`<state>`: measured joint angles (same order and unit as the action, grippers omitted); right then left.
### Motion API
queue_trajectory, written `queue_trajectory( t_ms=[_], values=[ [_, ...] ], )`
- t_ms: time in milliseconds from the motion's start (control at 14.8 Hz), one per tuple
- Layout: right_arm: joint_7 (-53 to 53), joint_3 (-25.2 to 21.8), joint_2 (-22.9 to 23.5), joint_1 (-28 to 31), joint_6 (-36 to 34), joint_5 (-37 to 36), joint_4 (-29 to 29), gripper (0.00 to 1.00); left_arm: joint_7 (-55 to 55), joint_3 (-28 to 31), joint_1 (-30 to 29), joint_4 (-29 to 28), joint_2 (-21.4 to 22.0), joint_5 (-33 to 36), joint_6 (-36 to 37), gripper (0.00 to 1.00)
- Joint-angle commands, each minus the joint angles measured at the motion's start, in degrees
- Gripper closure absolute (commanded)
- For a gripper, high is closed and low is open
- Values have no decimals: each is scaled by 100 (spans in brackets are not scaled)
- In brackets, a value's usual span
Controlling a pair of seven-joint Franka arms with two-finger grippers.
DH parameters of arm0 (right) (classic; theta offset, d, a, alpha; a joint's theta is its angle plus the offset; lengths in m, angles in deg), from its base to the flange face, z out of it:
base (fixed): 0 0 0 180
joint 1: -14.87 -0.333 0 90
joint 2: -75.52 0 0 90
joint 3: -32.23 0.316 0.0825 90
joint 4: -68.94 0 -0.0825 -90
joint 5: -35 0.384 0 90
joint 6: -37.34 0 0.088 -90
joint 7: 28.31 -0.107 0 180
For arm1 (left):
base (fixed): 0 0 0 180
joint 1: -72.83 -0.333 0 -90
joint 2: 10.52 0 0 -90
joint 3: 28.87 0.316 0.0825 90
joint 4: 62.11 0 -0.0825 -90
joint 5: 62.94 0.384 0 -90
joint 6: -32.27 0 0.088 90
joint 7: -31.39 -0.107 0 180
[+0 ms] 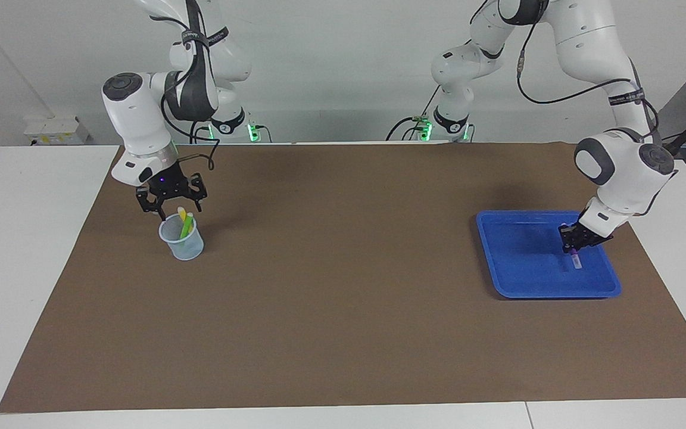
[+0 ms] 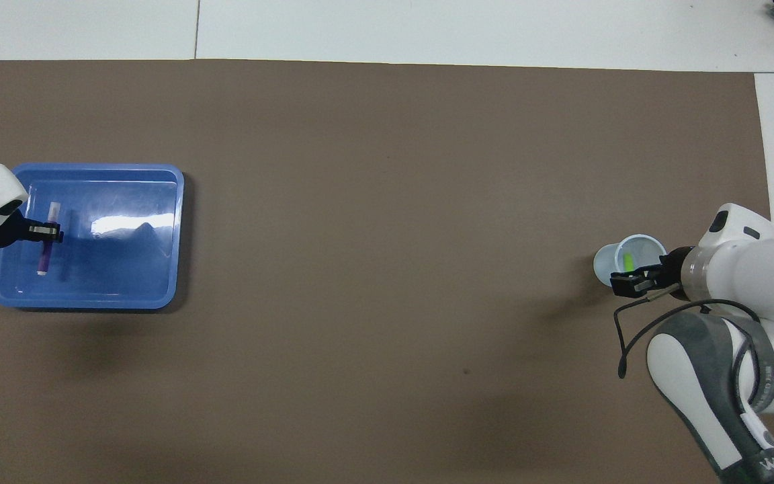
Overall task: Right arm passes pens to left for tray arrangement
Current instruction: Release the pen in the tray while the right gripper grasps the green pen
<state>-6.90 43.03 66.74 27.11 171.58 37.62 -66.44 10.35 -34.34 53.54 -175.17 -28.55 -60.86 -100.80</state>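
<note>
The left gripper is low over the blue tray at the left arm's end of the table, its fingers closed round the purple pen near the pen's middle; whether the pen's tip already touches the tray floor cannot be told. The right gripper hangs just above the cup at the right arm's end, fingers spread and holding nothing. The green pen and yellow pen stand tilted in that cup, their tops above the rim. These pens look light, stiff and smooth, so they would likely slip or swing if pinched near an end. A hold across the barrel just under the top seems safest, and the thin cup may tip if knocked.
</note>
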Motion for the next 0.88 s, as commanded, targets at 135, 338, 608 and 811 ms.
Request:
queue_trajectory(
  t_ms=[135,338,608,811],
  values=[
    [82,53,-150,173,94,-139,-173,22,-58,-51,-48,-32,-16,109,-70,72],
    [82,53,-159,173,50,-139,-173,52,-58,-51,-57,-23,-16,109,-44,61],
    [91,53,-167,173,6,-139,-173,68,-50,-51,-48,73,-16,109,114,61],
    [100,62,-167,182,-12,-139,-173,82,3,-51,13,389,62,109,701,58]
  ],
)
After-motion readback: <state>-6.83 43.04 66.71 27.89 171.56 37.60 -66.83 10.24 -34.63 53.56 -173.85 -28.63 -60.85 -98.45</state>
